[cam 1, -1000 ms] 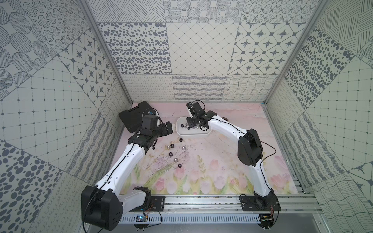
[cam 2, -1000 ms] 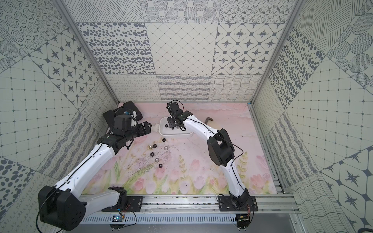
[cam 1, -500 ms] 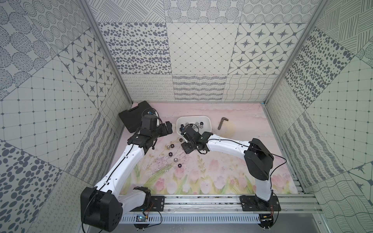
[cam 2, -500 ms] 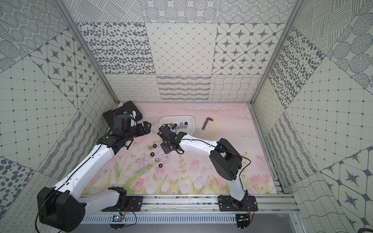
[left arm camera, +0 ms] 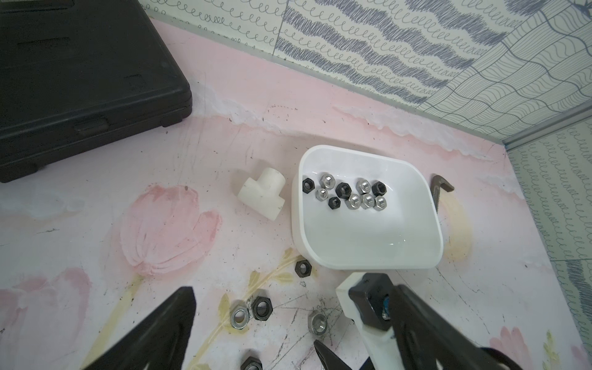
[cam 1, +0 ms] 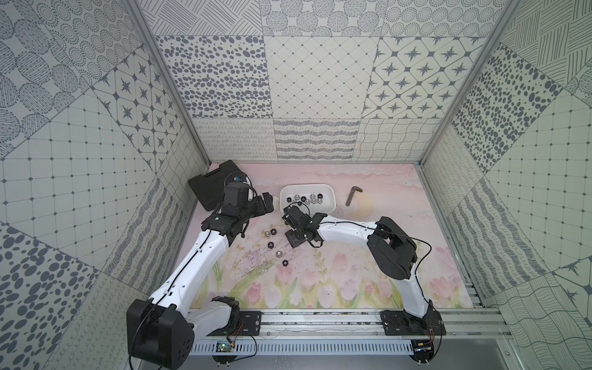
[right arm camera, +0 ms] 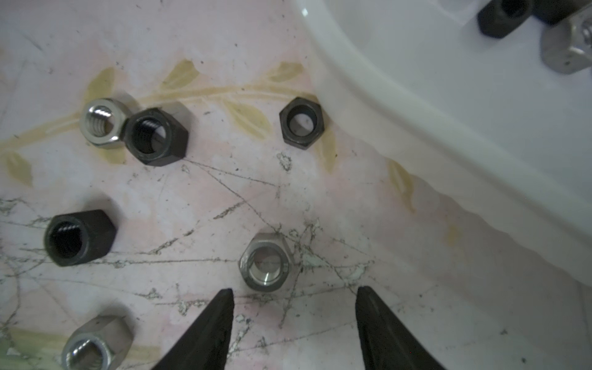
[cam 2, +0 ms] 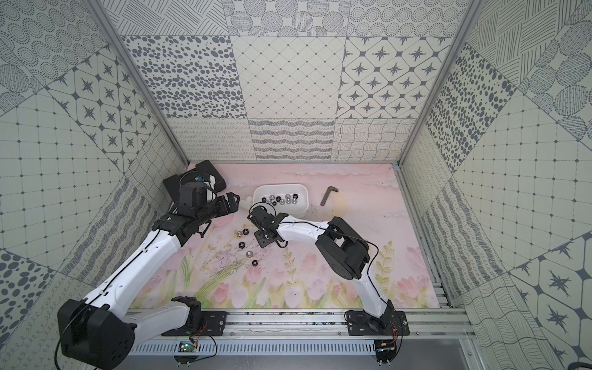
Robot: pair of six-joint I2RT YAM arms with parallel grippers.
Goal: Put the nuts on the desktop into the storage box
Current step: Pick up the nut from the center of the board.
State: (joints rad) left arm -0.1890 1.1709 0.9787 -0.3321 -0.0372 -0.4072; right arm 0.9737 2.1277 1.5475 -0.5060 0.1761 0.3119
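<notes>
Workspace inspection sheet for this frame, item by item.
Surface: pink tulip-print desktop, scratched and scuffed.
Job's things: ten nuts in the storage box; six loose nuts in the right wrist view, one silver nut just ahead of the right gripper.
Clutter: black case, white T fitting, hex key, all outside the box.
Grippers: left gripper open, empty; right gripper open, empty.
Cables: black cable loops at the right elbow; no snag seen.
Surroundings: patterned walls, metal rail in front.
</notes>
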